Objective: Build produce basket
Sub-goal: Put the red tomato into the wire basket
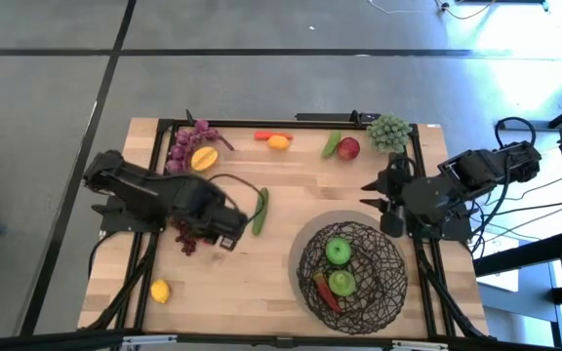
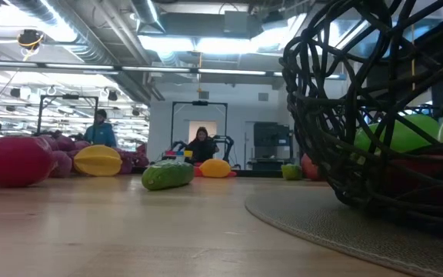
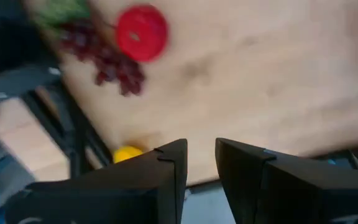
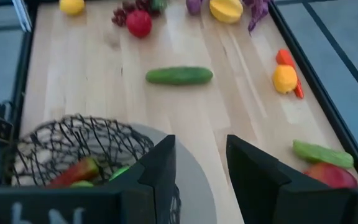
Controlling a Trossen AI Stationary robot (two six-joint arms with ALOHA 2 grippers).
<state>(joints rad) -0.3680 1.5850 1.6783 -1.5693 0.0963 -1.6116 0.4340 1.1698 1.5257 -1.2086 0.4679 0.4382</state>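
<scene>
Dark woven wire forms the basket [image 1: 351,265], a round open-mesh bowl on a grey mat at the bench's [image 1: 281,283] right near side; it holds two green apples [image 1: 338,252] and a red chili [image 1: 326,292]. The rest of the produce lies loose on pale wood: a smooth cucumber [image 1: 260,212] mid-bench, a red apple [image 3: 142,33] touching dark red grapes [image 3: 107,59] under the left arm, a lemon [image 1: 160,290] near the left front corner.

The left claw [image 3: 201,158] hangs above the apple and grapes, fingers slightly apart, holding nothing. The right claw [image 4: 201,162] waits beside the basket, also slightly parted and empty.

Judging by that, the apple comes next. It is glossy and round, so drop straight over its middle, widen first, and clear the knobbly grapes so they aren't dragged along.
</scene>
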